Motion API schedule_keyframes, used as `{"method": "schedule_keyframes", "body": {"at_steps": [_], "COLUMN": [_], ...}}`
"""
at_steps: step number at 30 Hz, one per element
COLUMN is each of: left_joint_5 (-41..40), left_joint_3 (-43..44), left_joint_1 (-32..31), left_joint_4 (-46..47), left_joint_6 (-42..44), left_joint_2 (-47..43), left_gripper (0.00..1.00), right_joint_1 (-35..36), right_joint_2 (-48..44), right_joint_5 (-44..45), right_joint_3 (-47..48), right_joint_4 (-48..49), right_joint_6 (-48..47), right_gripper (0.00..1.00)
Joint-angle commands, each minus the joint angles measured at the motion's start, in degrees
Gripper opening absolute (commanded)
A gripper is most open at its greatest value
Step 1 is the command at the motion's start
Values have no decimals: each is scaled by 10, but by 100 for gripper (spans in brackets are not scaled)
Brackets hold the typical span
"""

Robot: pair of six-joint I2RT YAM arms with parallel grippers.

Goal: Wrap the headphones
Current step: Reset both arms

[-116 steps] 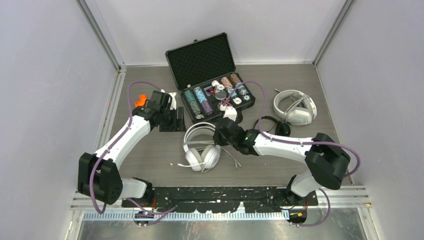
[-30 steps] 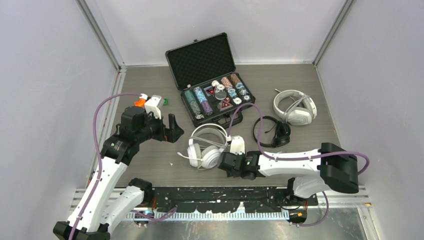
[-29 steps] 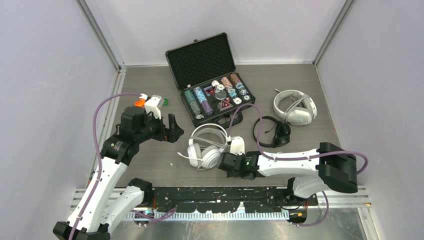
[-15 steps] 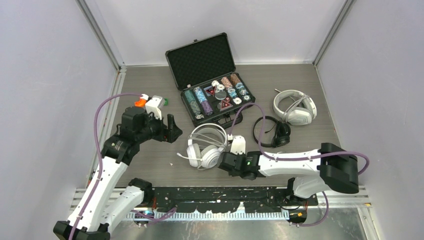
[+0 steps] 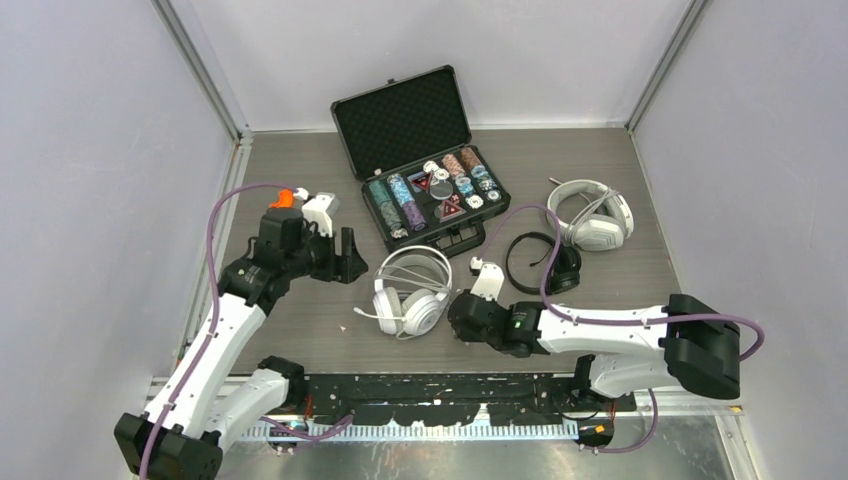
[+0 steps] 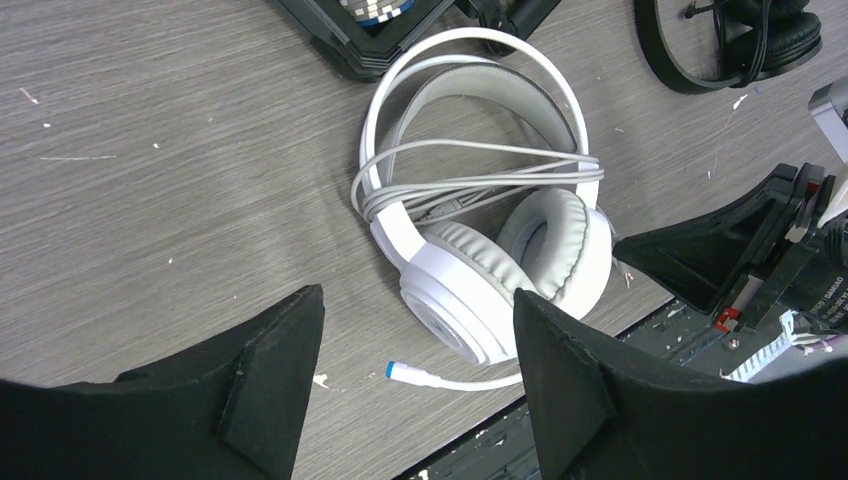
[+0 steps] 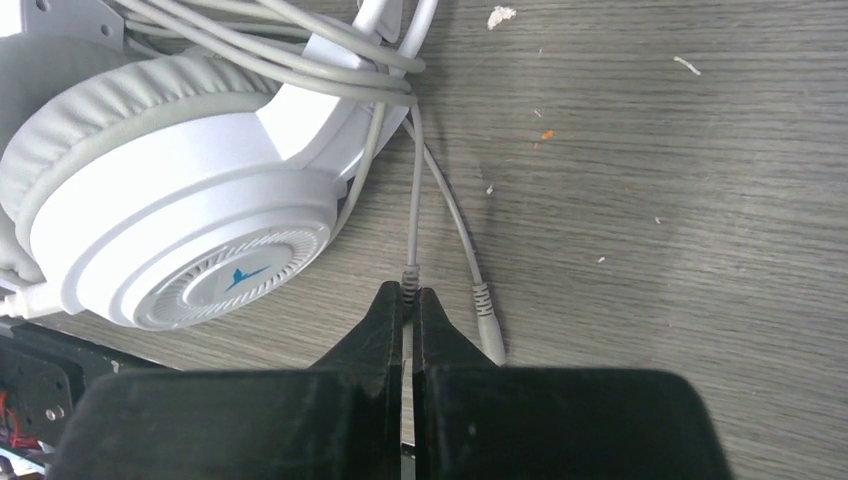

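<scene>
Two tools are in view, and the right tool (image 7: 408, 300) is seen pressed together on a thin grey cord (image 7: 414, 215) just behind its plug end, low over the table (image 7: 650, 200). From that pinch the cord is led straight ahead to the white round-cup headset (image 7: 170, 215), which is laid flat just beyond and to the left, its band crossed by several loops of cord. A second loose plug (image 7: 487, 328) is left beside the fingers. The left tool (image 6: 415, 310) is held spread wide above the same headset, gripping nothing. The right arm is judged better placed for the remaining tail. The black on-ear pair (image 5: 548, 262) and bulky white-grey pair (image 5: 592, 215) are laid farther right.
</scene>
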Motion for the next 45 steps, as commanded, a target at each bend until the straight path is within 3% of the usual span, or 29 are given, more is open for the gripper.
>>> {"method": "schedule_keyframes", "body": {"at_steps": [1,3,9,16,20,24,27,28,29,35,45], "left_joint_5": [20,25,19,17,25,8,0,-2,-4,-3,-17], "left_joint_3": [-7,-10,2,5,35,157,251,282,306,404,339], "left_joint_1": [3,3,3,3,3,2,3,3,3,3,3], "left_joint_4": [20,25,7,19,5,-56,-78,-83,-86,-88,-32], "left_joint_6": [-3,-5,1,-3,-5,7,5,3,-1,-22,-60], "left_joint_2": [-1,2,9,-5,-6,-4,-3,-1,1,3,-65], "left_gripper": [70,70,70,70,76,84,90,95,99,100,100], "right_joint_1": [-10,-10,-11,-11,-10,-11,-10,-10,-10,-11,-10], "right_joint_2": [1,-6,-14,-45,-66,-114,-154,-168,-178,-225,-301], "right_joint_5": [21,22,59,56,52,90,126,137,145,198,206], "right_joint_3": [21,25,1,1,68,204,302,335,365,496,501], "right_joint_4": [49,56,-4,-62,-139,-258,-320,-341,-351,-382,-338], "right_joint_6": [1,5,10,-20,-66,-129,-181,-198,-209,-245,-297], "right_gripper": [1,4,25,27,29,50,78,81,82,85,85]}}
